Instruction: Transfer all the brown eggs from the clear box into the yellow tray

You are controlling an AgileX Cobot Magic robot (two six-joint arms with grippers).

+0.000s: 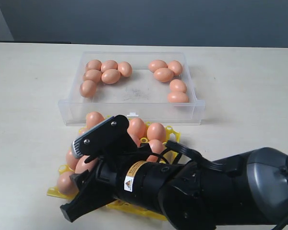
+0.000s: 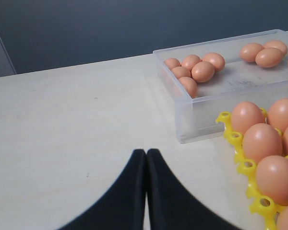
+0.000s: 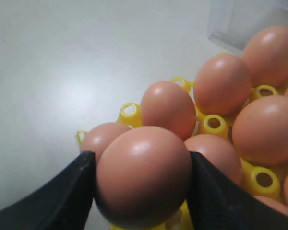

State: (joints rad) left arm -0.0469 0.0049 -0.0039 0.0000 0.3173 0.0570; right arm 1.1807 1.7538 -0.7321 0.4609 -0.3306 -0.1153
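Pale beige table (image 1: 29, 153), dark blue-grey wall (image 1: 134, 19)

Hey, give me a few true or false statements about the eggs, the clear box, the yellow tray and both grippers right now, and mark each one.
1. The right gripper has a brown egg between its jaws. True.
2. The clear box holds no eggs. False: eggs lie in it, in two clusters.
3. The left gripper is open. False: its jaws are shut, with nothing between them.
4. The yellow tray sits beside the box's long wall. True.
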